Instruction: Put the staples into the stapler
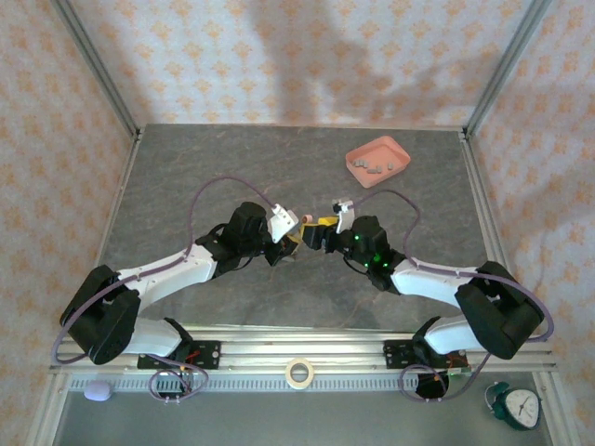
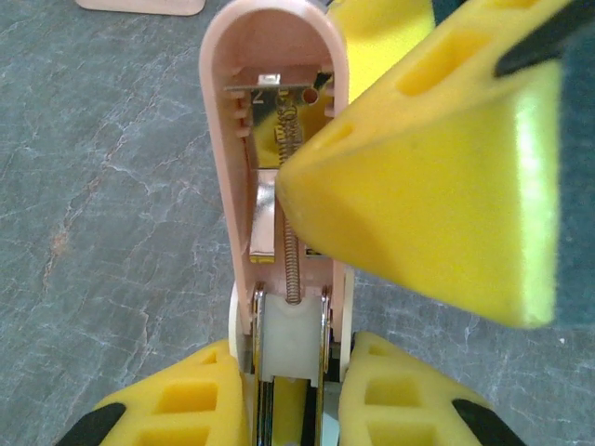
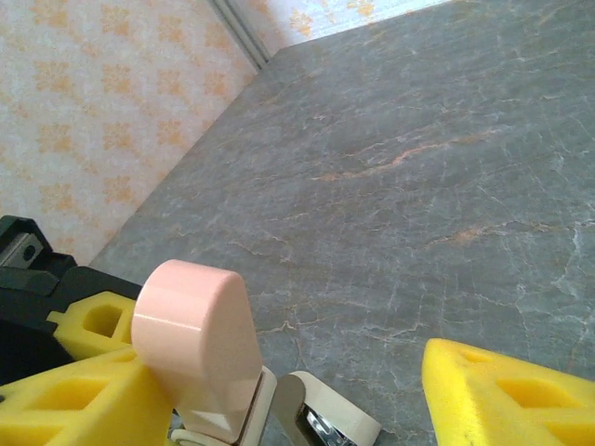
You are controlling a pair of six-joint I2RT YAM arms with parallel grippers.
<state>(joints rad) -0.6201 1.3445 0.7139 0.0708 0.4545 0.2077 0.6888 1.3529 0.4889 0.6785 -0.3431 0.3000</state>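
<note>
On the grey, stone-veined tabletop (image 1: 177, 186), backed by cream wallpaper (image 1: 279, 56) with orange floral motifs, the left gripper (image 2: 293, 409) had its yellow fingers clamped on the base of the small pink-and-white hinged stapler (image 2: 274, 56), swung open at mid-table. A stamped "2" was readable on its metal channel. The right gripper (image 3: 284, 381) gaped wide, one finger against the lid and gripping nothing, and farther right tiny grey metal staples (image 1: 376, 168) lay in a shallow pink tray (image 1: 357, 155).
</note>
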